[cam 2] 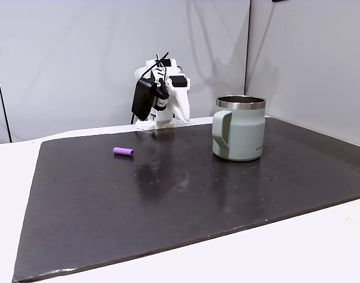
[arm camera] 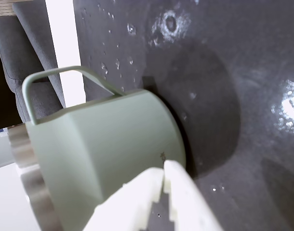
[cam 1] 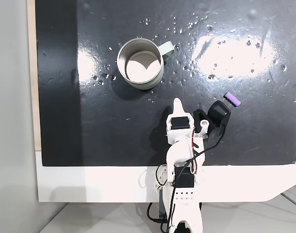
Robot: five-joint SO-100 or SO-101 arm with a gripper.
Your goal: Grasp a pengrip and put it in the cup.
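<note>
The purple pengrip (cam 1: 232, 99) lies on the black mat at the right of a fixed view, and left of the cup in the other one (cam 2: 123, 151). The grey-green cup (cam 1: 139, 63) stands upright with a pale bottom, its handle to the upper right; it also shows from the side (cam 2: 239, 136). My gripper (cam 1: 177, 103) sits low near the mat's front edge, between cup and pengrip, its white fingers together and empty. In the wrist view the cup (arm camera: 103, 159) looms close, just beyond the shut gripper (arm camera: 164, 167).
The black mat (cam 1: 90, 126) lies on a white table (cam 1: 90, 184). A black camera (cam 1: 219, 114) on my wrist sticks out toward the pengrip. Grey walls (cam 2: 79, 53) stand behind the arm (cam 2: 165, 100). Water-like specks dot the mat.
</note>
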